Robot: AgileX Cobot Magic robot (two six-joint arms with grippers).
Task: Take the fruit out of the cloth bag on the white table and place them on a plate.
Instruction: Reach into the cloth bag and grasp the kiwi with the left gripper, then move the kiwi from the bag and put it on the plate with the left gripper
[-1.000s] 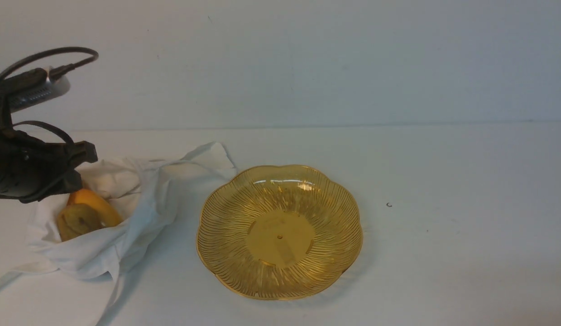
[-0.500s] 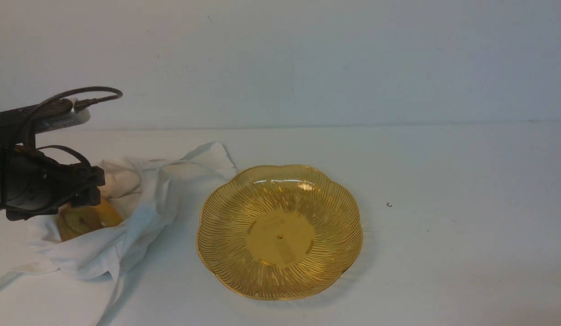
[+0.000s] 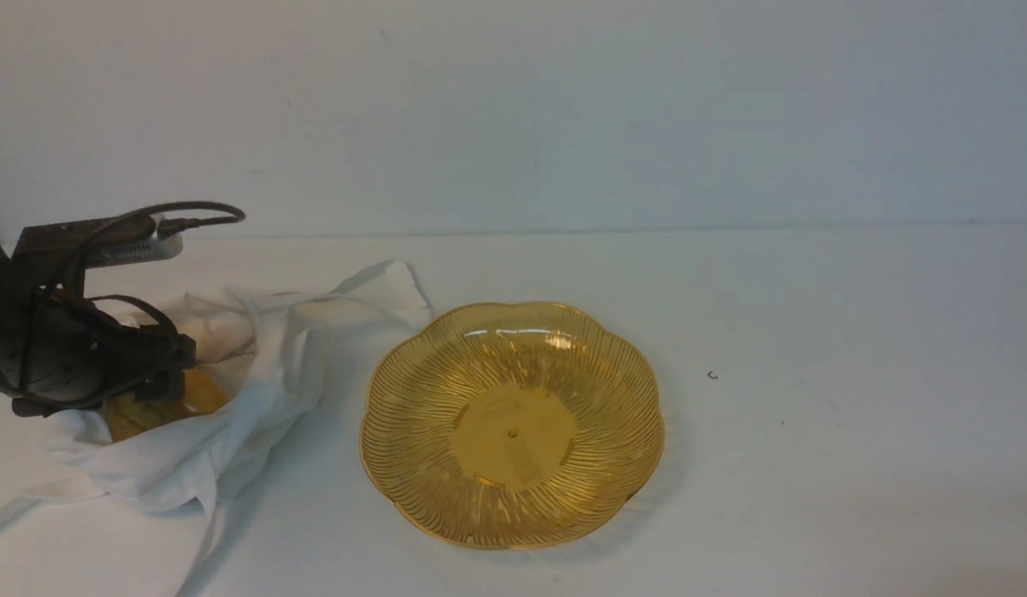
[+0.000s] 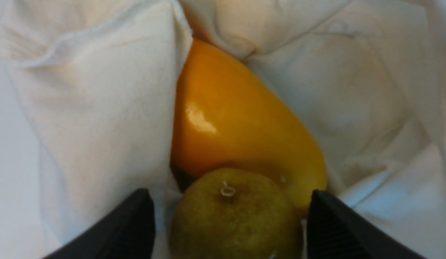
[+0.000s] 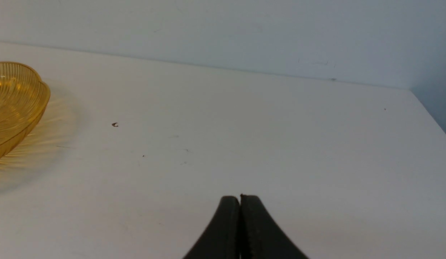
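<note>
Over the Cloth Bag, Open Fingers Straddle the Smaller Fruit

At the left end of the white table (image 3: 778, 348), we have the left gripper (image 4: 231, 216) spread wide around the olive-brown fruit (image 4: 233, 219), one finger to either side, gripping nothing as far as we can see. Our right gripper (image 5: 240, 199) is closed, with nothing in it.

Both fruits lie in the cloth bag (image 3: 264, 381), the orange-yellow fruit (image 4: 240, 118) against the smaller one. From here, we could pinch fabric along with the fruit, since loose folds lie close by the fingers; lifting might then drag the bag. Closing too high on that rounded skin could let it squirt free, and the neighbour pressed against it might roll or block a finger.

Counting up, we see two fruits, one bag, two grippers and one plate (image 3: 513, 431), which bears no fruit.
</note>
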